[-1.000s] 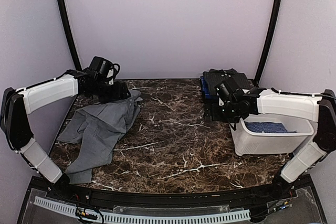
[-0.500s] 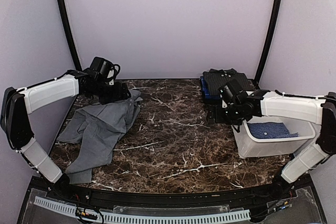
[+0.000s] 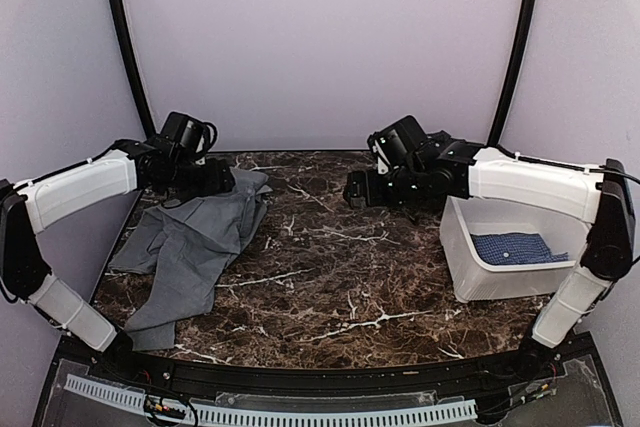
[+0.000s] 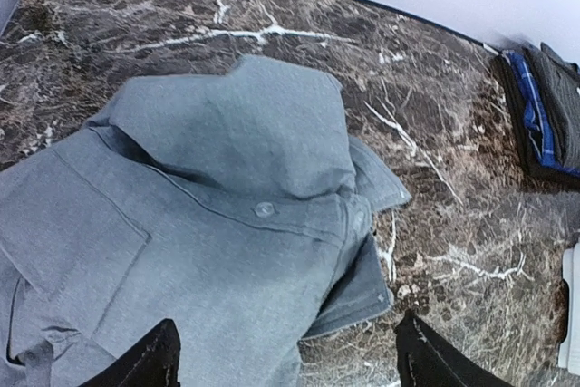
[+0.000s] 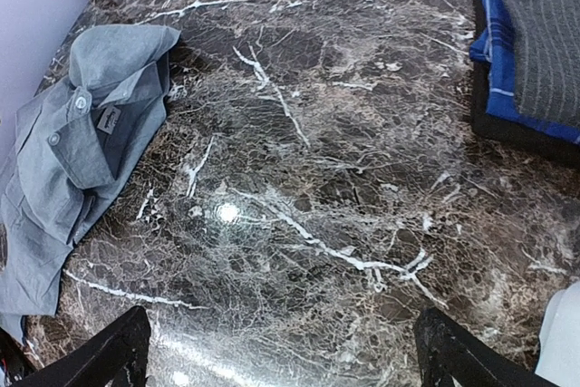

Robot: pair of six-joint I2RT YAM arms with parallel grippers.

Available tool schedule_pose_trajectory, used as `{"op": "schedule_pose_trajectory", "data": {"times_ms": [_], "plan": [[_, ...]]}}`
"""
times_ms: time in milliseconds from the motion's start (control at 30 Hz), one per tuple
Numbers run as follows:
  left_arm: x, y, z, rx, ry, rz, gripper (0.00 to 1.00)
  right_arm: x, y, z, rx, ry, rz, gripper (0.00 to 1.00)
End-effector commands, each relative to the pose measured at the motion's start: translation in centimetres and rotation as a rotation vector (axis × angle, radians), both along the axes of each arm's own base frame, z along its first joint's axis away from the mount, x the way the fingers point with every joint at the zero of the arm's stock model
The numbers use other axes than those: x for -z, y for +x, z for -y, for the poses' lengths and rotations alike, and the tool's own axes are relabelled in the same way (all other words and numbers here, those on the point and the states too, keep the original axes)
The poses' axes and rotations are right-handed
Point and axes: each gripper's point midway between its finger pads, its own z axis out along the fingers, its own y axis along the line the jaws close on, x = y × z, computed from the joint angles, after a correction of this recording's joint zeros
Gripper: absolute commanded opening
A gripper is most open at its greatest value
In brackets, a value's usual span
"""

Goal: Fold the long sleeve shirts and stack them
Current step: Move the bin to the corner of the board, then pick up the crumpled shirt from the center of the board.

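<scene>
Left pincer: gapes wide, holds nothing, hovers above grey shirt collar.
Right pincer: gapes wide, empty, over mid tabletop.
Risk: likely snags one layer only, bunches crumpled cloth.

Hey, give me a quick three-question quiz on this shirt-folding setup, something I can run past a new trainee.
1. True or false: the blue white-dotted shirt lies inside the white plastic tub.
2. Where does the crumpled mid-grey button-front shirt lie? A) on the left side of the marble-patterned table; B) inside the tub; C) on the folded stack of dark clothes at the back right.
3. Fill in: the right gripper, above bare tabletop, holds ____.
Key: 1 true; 2 A; 3 nothing, its jaws are open.
</scene>
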Motion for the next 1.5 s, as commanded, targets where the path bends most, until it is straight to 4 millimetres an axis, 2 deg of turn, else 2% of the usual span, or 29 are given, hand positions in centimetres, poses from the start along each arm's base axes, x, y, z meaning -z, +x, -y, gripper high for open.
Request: {"op": "schedule_pose_trajectory", "data": {"times_ms": [0, 33, 167, 233, 300, 333, 367, 467, 567, 633, 733, 933, 1067, 1133, 1167, 1200, 1233, 1267, 1300, 1333, 1400, 1433, 1467], "plan": [[1.6, -2.0, 3.0, 0.076, 0.035, -0.03, 0.81, -0.6, 1.3, -2.7, -0.065, 0.026, 0.042, 0.99], [1.9, -2.5, 3.8, 0.09, 0.048, -0.042, 0.81, -0.9, 1.5, -3.1, -0.074, 0.036, 0.053, 0.99], [4.9, -3.9, 3.5, 0.002, 0.135, -0.112, 0.78, -1.2, 2.2, -4.8, -0.116, 0.068, 0.083, 0.99], [5.8, -4.8, 2.2, -0.116, 0.191, -0.123, 0.77, -1.1, 2.3, -5.3, -0.135, 0.079, 0.088, 0.99], [5.9, -6.5, 1.4, -0.187, 0.217, -0.119, 0.77, -1.0, 2.3, -5.6, -0.151, 0.091, 0.093, 0.99], [6.7, -7.7, 1.2, -0.19, 0.232, -0.134, 0.77, -1.0, 2.2, -5.7, -0.158, 0.098, 0.098, 0.99], [6.3, -8.2, 1.2, -0.215, 0.189, -0.128, 0.76, -0.8, 2.2, -5.8, -0.164, 0.101, 0.099, 0.99], [8.4, -10.4, 1.5, -0.216, 0.137, -0.181, 0.73, -0.3, 2.1, -6.1, -0.181, 0.113, 0.105, 0.99], [9.9, -11.5, 2.5, -0.214, 0.073, -0.224, 0.73, -0.2, 2.2, -6.5, -0.191, 0.124, 0.117, 0.99], [10.3, -11.1, 3.1, -0.221, 0.043, -0.214, 0.73, -0.2, 2.3, -6.6, -0.194, 0.129, 0.127, 0.99], [9.6, -9.5, 3.5, -0.254, 0.019, -0.155, 0.74, 0.0, 2.4, -6.6, -0.193, 0.132, 0.136, 0.99], [10.2, -6.6, 2.0, -0.36, 0.008, -0.115, 0.71, 0.0, 2.4, -6.1, -0.179, 0.127, 0.149, 0.99], [10.6, -5.1, 0.6, -0.411, 0.032, -0.11, 0.58, 0.4, 2.2, -5.9, -0.178, 0.127, 0.142, 0.99], [10.2, -4.3, 0.4, -0.403, 0.05, -0.084, 0.43, 0.5, 2.2, -5.9, -0.174, 0.126, 0.142, 0.99], [9.6, -3.5, 0.9, -0.391, 0.032, -0.059, 0.28, 0.6, 2.2, -5.8, -0.174, 0.125, 0.141, 0.99], [9.7, -3.2, 1.4, -0.354, 0.047, -0.06, 0.21, 0.7, 2.2, -5.8, -0.173, 0.123, 0.139, 0.99], [9.0, -2.4, 2.2, -0.334, 0.029, -0.04, 0.09, 0.8, 2.2, -5.8, -0.171, 0.121, 0.139, 0.99], [9.5, -2.2, 3.1, -0.279, 0.043, -0.061, 0.04, 0.9, 2.2, -5.7, -0.17, 0.117, 0.139, 0.99], [8.6, -1.5, 4.4, -0.243, 0.024, -0.045, 0.01, 1.0, 2.3, -5.7, -0.167, 0.114, 0.141, 0.99], [8.9, -1.4, 5.6, -0.181, 0.041, -0.054, 0.0, 1.0, 2.3, -5.5, -0.162, 0.109, 0.146, 0.99], [6.8, -1.0, 9.9, -0.042, 0.022, 0.004, 0.0, 1.0, 2.5, -5.0, -0.147, 0.103, 0.158, 0.99], [6.4, -1.2, 11.4, 0.032, 0.028, 0.019, 0.0, 1.0, 2.7, -4.6, -0.136, 0.1, 0.163, 0.98], [4.9, -1.4, 13.6, 0.088, -0.002, 0.051, 0.0, 0.9, 2.9, -4.3, -0.126, 0.101, 0.167, 0.99]]}}
